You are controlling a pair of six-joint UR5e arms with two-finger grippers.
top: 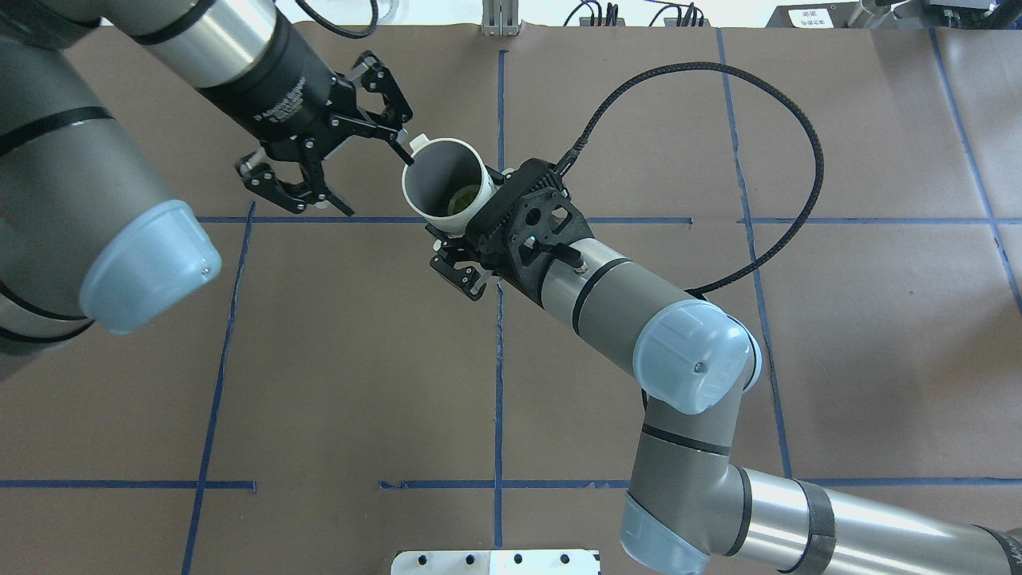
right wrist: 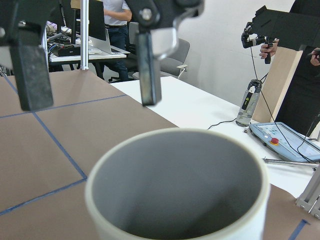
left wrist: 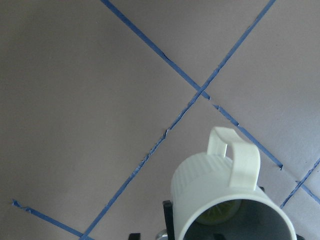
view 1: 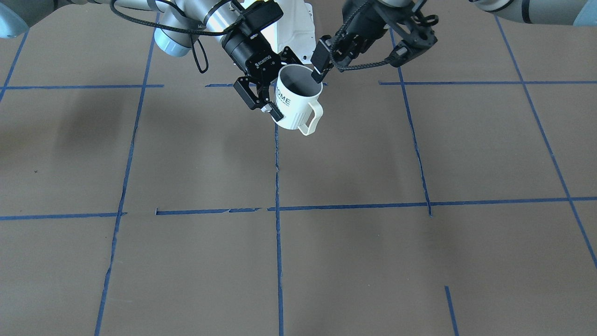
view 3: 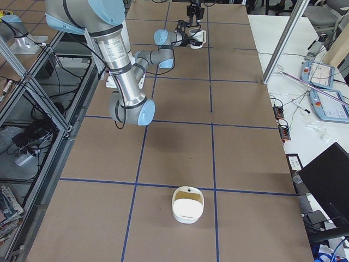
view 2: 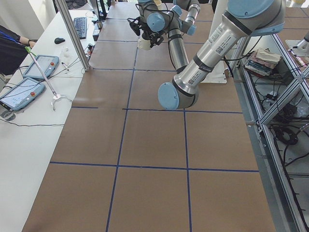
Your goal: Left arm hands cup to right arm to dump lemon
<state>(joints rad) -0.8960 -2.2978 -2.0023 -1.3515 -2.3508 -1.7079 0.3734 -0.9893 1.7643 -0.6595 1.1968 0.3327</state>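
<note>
The white ribbed cup (view 1: 295, 106) with "HOME" lettering is held in the air over the table's middle, handle toward the operators' side. It also shows in the overhead view (top: 441, 172) and the left wrist view (left wrist: 210, 175). The yellowish lemon (top: 463, 198) lies inside it and shows in the left wrist view too (left wrist: 215, 216). My right gripper (view 1: 285, 86) is shut on the cup's body from the robot's side. My left gripper (top: 377, 184) hangs just above the cup's rim, open and empty, one fingertip close to the rim. Its spread fingers (right wrist: 150, 65) show past the cup (right wrist: 175, 175).
A white round container (view 3: 188, 204) stands on the table toward the robot's right end. The left arm's elbow (top: 148, 263) and the right arm's elbow (top: 695, 359) hang over the table. Tablets (view 2: 29, 79) lie on the operators' side table.
</note>
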